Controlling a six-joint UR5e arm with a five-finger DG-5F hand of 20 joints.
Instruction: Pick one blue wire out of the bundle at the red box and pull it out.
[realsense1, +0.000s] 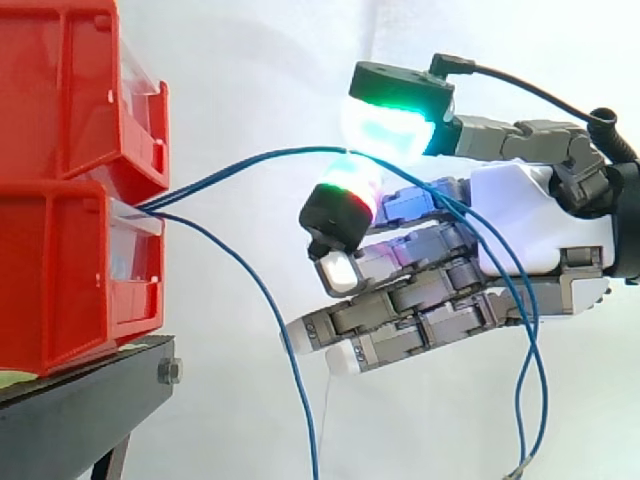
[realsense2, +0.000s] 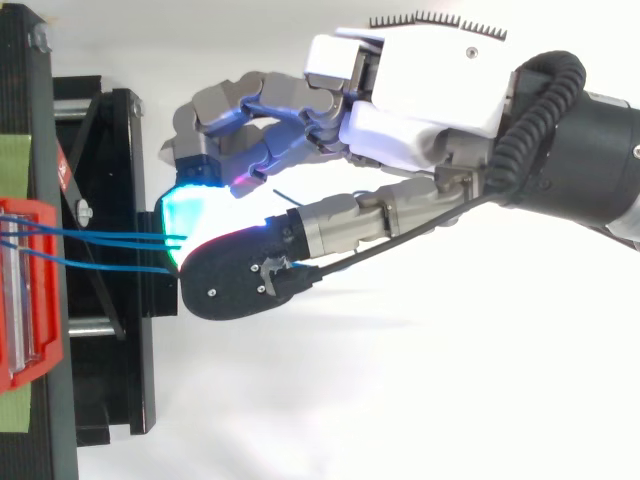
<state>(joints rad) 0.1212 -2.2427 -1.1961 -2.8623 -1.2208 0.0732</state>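
Seen at the right of the side view, my hand (realsense1: 520, 215) reaches level toward the red bins (realsense1: 60, 150) at the left edge. Its thumb (realsense1: 395, 120) glows green and cyan at upper centre, and one curled fingertip (realsense1: 350, 190) glows red and green just below it. Between those two pads I pinch a blue wire (realsense1: 250, 160), so the hand is closed on it; my other fingers lie straighter beneath, pointing left and touching nothing. The pinched wire rises from the front of the lower bin, at mid-left, up to the pinch, then runs across my palm and loops down toward the lower right corner. A second blue wire (realsense1: 265, 300) leaves the same spot and sags to the bottom edge near the centre, apart from my fingers. The bins are stacked on a black stand (realsense1: 80, 410) at lower left, before a white curtain (realsense1: 260, 60). From above, the hand (realsense2: 420, 90) lies across the upper half of the frame. Its glowing pads meet just right of the stand (realsense2: 130, 380), where blue wires (realsense2: 100, 238) stretch rightward from the red bin (realsense2: 45, 345) at the left edge.
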